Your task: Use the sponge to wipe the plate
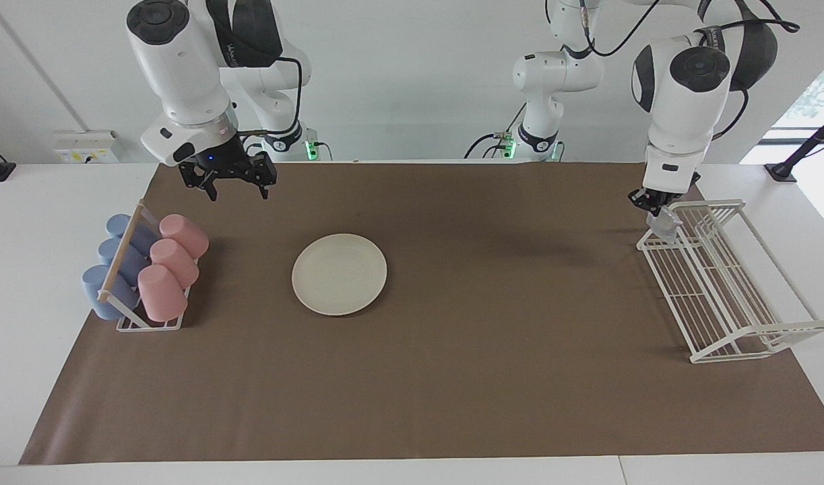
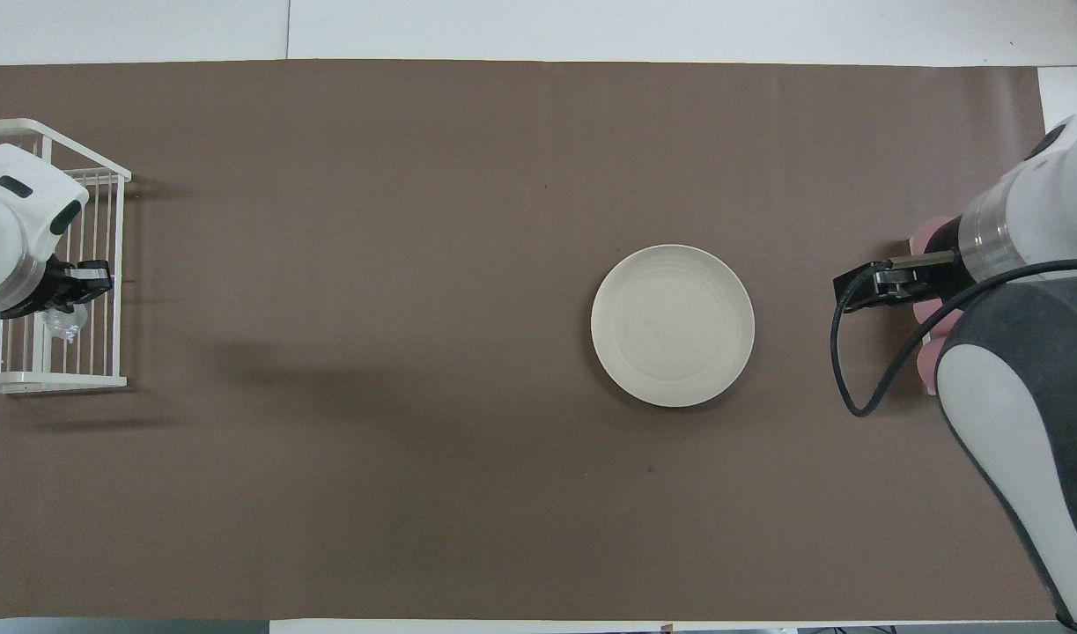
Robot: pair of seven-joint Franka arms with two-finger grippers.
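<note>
The cream-white plate (image 1: 339, 273) (image 2: 672, 324) lies flat on the brown mat, with nothing on it and no gripper over it. The silvery sponge (image 1: 663, 226) (image 2: 62, 322) hangs from my left gripper (image 1: 649, 202), which is shut on it over the white wire rack's (image 1: 721, 283) end nearest the robots. My right gripper (image 1: 238, 195) hangs open and empty above the mat, over the spot between the plate and the cup rack, about midway between the mat's front and back edges. In the overhead view the right gripper's fingers stick out left of its wrist.
A rack of blue and pink cups (image 1: 145, 269) stands at the right arm's end of the table. The white wire rack (image 2: 62, 255) stands at the left arm's end. The brown mat (image 1: 452, 377) covers most of the table.
</note>
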